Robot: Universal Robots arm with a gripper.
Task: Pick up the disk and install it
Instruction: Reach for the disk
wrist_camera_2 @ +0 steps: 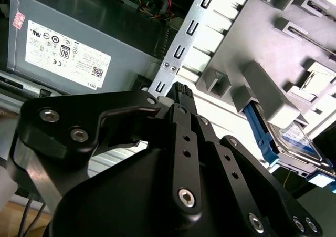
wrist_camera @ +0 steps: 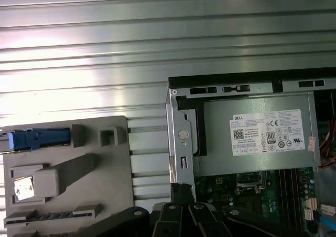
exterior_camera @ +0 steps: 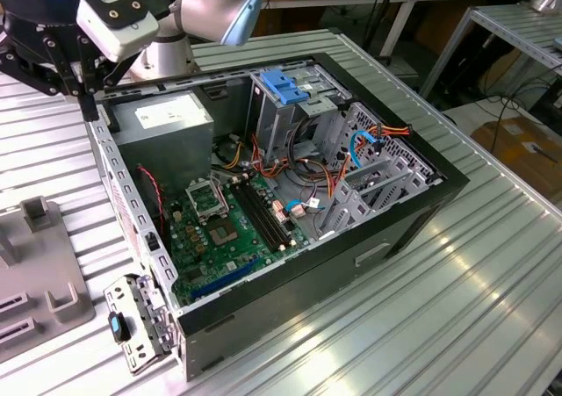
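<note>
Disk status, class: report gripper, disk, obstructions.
Gripper shut, empty, above case corner by power supply. Disk parked in grey holder, untouched. No obstruction seen.

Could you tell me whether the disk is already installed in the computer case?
Not installed: in the second wrist view the disk sits in the grey holder, outside the case.
</note>
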